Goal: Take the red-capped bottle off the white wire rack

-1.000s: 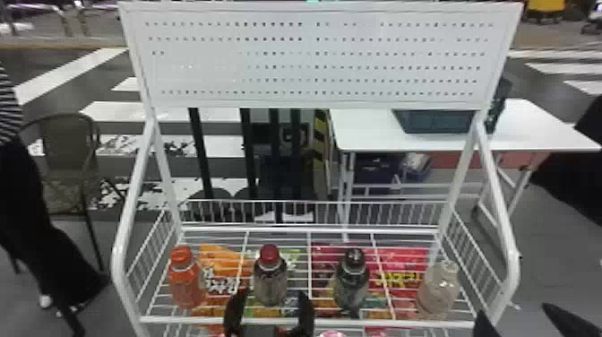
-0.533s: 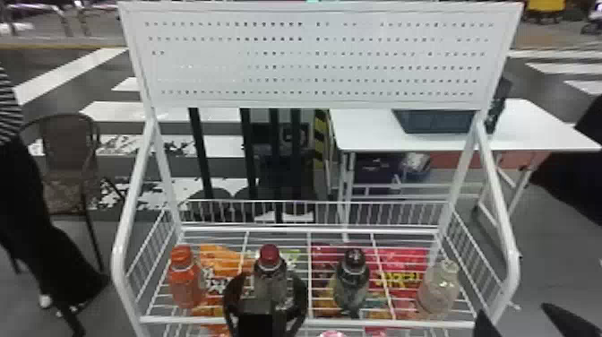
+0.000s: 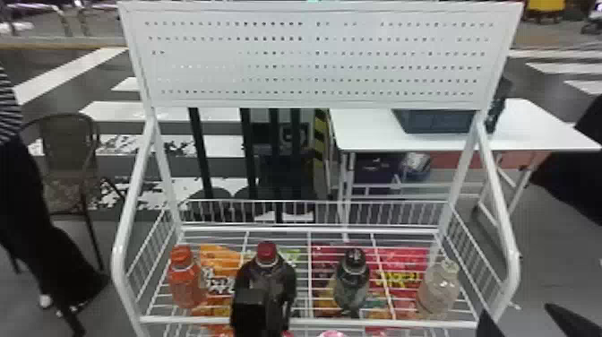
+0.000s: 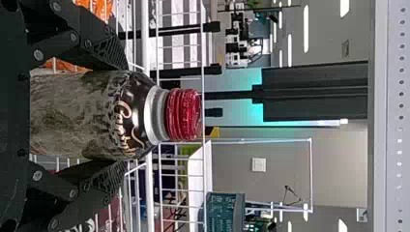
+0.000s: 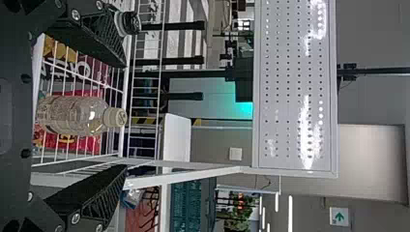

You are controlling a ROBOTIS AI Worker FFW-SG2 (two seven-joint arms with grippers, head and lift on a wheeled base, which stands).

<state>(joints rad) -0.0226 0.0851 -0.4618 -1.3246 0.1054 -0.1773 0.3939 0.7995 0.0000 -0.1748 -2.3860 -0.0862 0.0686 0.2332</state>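
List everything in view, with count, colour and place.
wire rack: 1, white, centre
pegboard panel: 1, white, top of the rack
orange-capped bottle: 1, orange, shelf's left end
red-capped bottle: 1, dark, between the left gripper's jaws
black-capped bottle: 1, dark, shelf, right of centre
clear bottle: 1, pale-capped, shelf's right end
snack bags: several, orange and red, seen through the shelf wires
table: 1, white, behind the rack, right
crate: 1, blue-grey, on the table
posts: several, black, behind the rack
chair: 1, brown, far left
left gripper: 1, black, around the red-capped bottle
right gripper: 1, black, by the rack's right side, jaws open
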